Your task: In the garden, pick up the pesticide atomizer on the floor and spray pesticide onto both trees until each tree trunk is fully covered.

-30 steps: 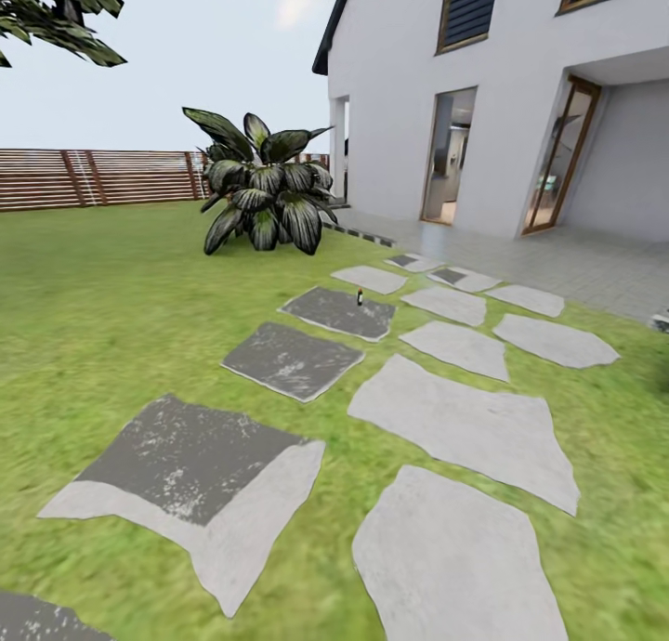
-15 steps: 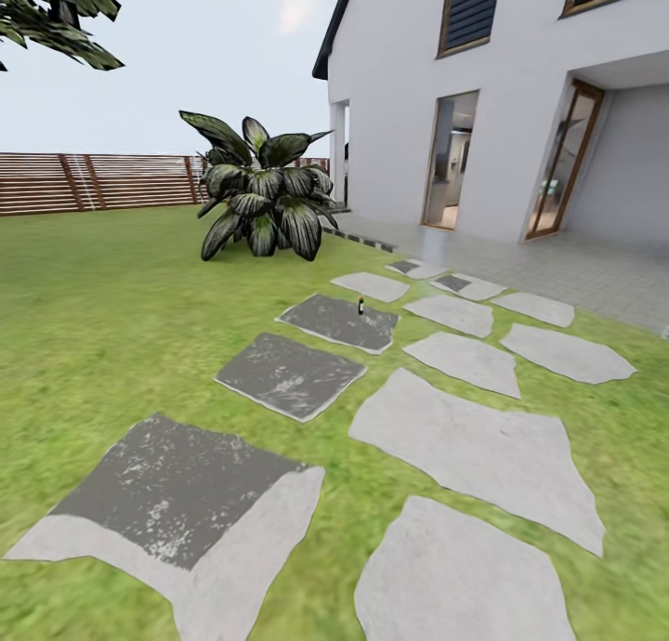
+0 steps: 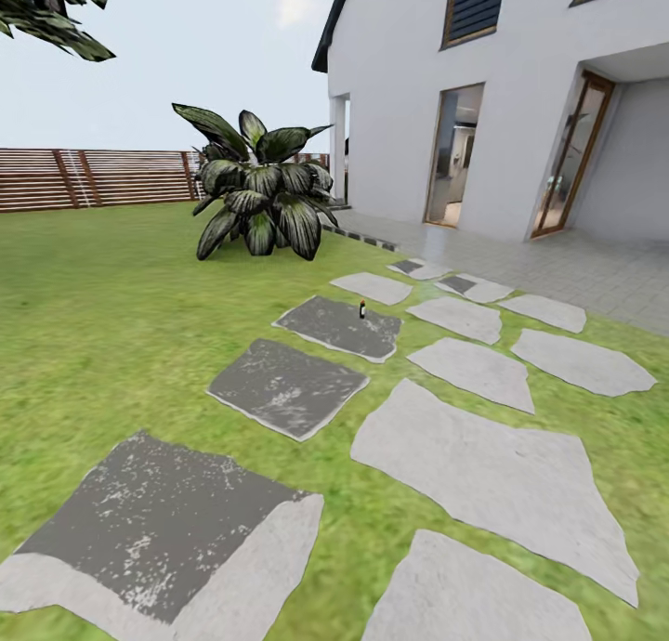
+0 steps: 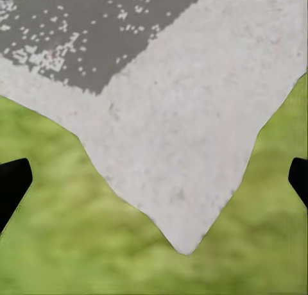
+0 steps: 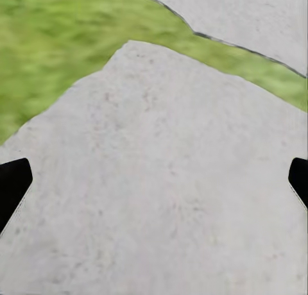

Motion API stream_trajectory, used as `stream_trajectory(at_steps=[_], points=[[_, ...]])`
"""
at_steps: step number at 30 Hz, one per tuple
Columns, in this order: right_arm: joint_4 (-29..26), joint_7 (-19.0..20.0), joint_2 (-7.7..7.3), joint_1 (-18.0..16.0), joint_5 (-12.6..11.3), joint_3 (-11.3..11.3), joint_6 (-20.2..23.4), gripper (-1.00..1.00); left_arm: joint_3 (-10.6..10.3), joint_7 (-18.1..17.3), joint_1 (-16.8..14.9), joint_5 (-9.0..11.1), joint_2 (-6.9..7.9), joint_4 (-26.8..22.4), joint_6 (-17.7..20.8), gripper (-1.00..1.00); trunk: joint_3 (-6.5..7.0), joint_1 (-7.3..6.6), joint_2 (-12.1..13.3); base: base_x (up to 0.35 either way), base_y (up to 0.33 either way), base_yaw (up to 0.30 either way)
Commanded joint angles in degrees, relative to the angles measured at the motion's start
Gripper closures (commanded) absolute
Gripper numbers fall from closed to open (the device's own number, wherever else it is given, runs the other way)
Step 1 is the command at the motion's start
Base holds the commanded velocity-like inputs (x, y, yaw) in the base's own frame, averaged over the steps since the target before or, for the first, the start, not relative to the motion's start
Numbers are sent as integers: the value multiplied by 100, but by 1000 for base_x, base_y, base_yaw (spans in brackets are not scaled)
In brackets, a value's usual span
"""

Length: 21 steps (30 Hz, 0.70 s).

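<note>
A small dark bottle-like object, apparently the pesticide atomizer (image 3: 361,308), stands upright on a dark stepping stone (image 3: 336,326) out on the garden lawn (image 3: 111,325), far ahead of me. Dark green foliage (image 3: 46,9) hangs into the upper left corner; the tree trunks are out of view. My left gripper (image 4: 154,183) is open above a pale stone edge and grass, its black fingertips (image 4: 13,186) wide apart. My right gripper (image 5: 154,183) is open over a pale stone, with nothing between its fingers.
Grey and dark stepping stones (image 3: 483,474) run from near me toward a tiled patio (image 3: 576,269) by the white house (image 3: 446,93). A round leafy bush (image 3: 260,200) stands beyond the stones. A brown slat fence (image 3: 93,176) bounds the lawn at the left.
The whole head view has shifted: the stones, bush and small bottle sit slightly nearer and lower, so the camera has moved forward. Nothing in the scene itself has moved.
</note>
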Motion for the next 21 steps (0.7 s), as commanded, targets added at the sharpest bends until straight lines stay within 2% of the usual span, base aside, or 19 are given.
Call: stream_trajectory(at_steps=[1,21], points=[[0,0,0,0,0,0,0,-100,0,-1,0,0,0,0,0,-100,0,0,0,338,0,0],[-2,0,0,0,0,0,0,-100,0,-2,0,0,-1,0,0,-100,0,0,0,338,0,0]])
